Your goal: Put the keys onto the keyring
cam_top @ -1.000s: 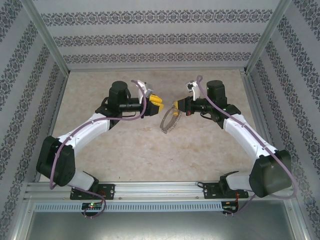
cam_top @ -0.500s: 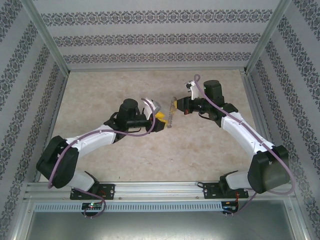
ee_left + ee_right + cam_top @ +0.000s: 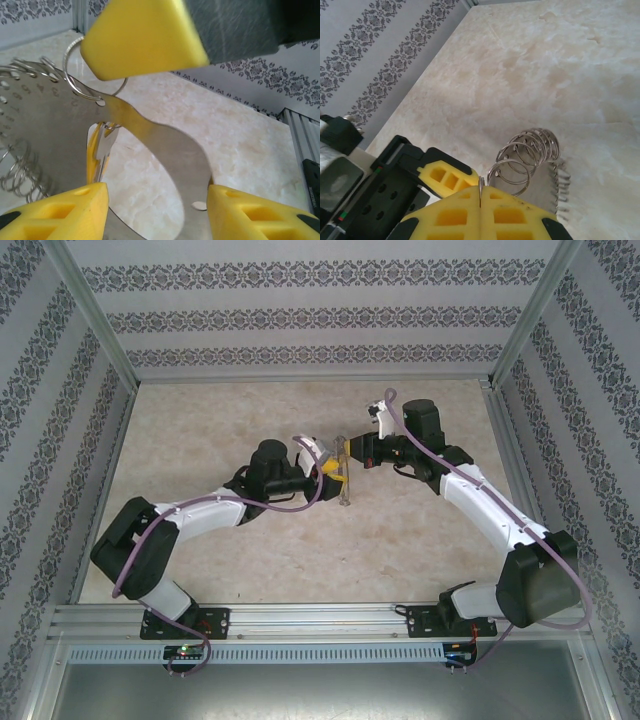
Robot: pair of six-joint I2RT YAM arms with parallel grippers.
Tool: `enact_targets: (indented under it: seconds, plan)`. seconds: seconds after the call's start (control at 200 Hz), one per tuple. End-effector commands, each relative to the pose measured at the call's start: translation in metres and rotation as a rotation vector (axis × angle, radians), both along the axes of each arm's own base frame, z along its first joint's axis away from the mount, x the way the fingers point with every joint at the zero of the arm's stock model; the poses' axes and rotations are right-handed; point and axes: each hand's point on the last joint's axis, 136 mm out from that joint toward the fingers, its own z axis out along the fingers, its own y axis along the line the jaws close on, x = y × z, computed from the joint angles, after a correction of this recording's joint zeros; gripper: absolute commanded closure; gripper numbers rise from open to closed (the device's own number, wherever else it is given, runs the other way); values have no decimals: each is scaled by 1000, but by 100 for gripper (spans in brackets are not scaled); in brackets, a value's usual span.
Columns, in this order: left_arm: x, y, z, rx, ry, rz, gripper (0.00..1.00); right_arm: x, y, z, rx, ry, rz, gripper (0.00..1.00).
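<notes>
The keyring (image 3: 343, 483) is a flat grey metal hoop hanging edge-on between the two grippers, above the table. My right gripper (image 3: 347, 449) is shut on its thin rim (image 3: 480, 189), with a row of small split rings (image 3: 526, 152) fringing the hoop beyond the pads. In the left wrist view the hoop's band (image 3: 167, 150) curves between my left gripper's (image 3: 157, 200) yellow fingers (image 3: 60, 210), which stand wide apart on either side of it. A tiny key (image 3: 98, 152) with a yellow side and a silvery blade hangs from a small ring at the band. My left gripper (image 3: 332, 473) is open.
The marbled tabletop (image 3: 300, 540) lies under the hoop. Patterned walls (image 3: 300, 315) and metal corner posts (image 3: 100, 320) close the cell at the back and sides. The right gripper's yellow finger (image 3: 145, 40) hangs just above the left wrist camera.
My left arm has come down until its fingers straddle the hoop. The right gripper turned the hoop from slanted to edge-on and has held it nearly still since.
</notes>
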Motion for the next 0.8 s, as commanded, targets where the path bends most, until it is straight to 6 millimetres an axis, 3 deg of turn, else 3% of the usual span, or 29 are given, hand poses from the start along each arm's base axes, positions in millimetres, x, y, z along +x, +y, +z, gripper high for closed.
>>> enact_targets:
  seconds: [0.0,0.26,0.465,0.625,0.794]
  plan:
    - [-7,3,31,-66,-72,30,45,7,2,26,25,-57,-41,100]
    - [-9,4,32,-79,-95,106,43,16,-1,31,41,-52,-135,100]
    - [17,11,13,-26,-109,240,44,10,7,38,53,-63,-105,100]
    - [23,8,4,17,-119,240,45,5,8,43,51,-77,-103,100]
    - [26,8,1,13,-119,243,65,4,8,43,48,-80,-99,100]
